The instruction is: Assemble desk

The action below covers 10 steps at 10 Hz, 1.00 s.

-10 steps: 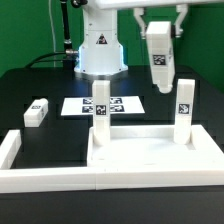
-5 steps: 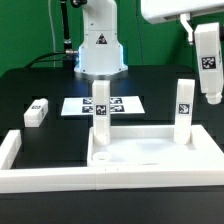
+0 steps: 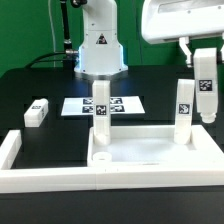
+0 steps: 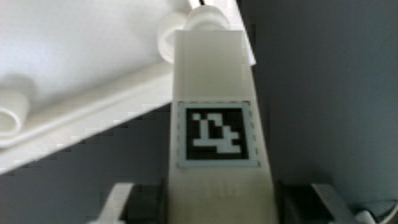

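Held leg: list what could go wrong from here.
1. The white square-section plastic leg in the gripper hangs close beside the upright white leg standing on the white tray-like plastic tabletop; a sideways move could knock that one loose.
2. The grip sits near the leg's top, so the long free end may tilt on contact.
3. In the wrist view the leg hides much below it, hampering alignment.

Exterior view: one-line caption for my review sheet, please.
Gripper holds a white square-section tagged leg beside another upright leg on the white rimmed plastic tabletop.
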Each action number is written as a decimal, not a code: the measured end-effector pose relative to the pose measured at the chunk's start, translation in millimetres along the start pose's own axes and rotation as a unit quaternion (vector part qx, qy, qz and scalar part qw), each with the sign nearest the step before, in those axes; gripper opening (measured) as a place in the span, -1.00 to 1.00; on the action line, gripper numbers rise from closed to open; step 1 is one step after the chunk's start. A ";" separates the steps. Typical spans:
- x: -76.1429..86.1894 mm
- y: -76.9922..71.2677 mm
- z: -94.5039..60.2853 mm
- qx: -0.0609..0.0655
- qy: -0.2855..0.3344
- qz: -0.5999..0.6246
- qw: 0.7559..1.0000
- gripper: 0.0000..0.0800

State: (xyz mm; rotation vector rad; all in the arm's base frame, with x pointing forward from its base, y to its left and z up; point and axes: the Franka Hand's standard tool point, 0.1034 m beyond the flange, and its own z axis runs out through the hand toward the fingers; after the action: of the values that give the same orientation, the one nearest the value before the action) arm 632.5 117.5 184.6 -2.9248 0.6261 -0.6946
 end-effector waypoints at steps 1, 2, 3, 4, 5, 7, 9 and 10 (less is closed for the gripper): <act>0.8 -0.9 -0.2 0.001 0.001 -0.006 1.000 -0.28; -1.1 -0.1 0.7 0.002 -0.002 -0.002 1.000 -0.28; -1.4 -0.2 0.9 0.003 -0.003 -0.003 1.000 -0.28; -1.5 -0.1 1.1 0.004 -0.004 -0.002 1.000 -0.28; -2.0 1.1 2.3 0.003 -0.005 -0.003 1.000 -0.28; -3.6 2.4 18.3 0.001 0.028 -0.050 0.998 -0.28; -6.9 -7.7 23.8 -0.001 0.043 -0.066 0.997 -0.28; -7.4 -7.2 23.6 -0.001 0.042 -0.067 0.997 -0.28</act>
State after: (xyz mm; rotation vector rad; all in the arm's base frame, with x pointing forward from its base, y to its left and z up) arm 639.7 126.5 161.6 -2.9741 0.4393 -0.8357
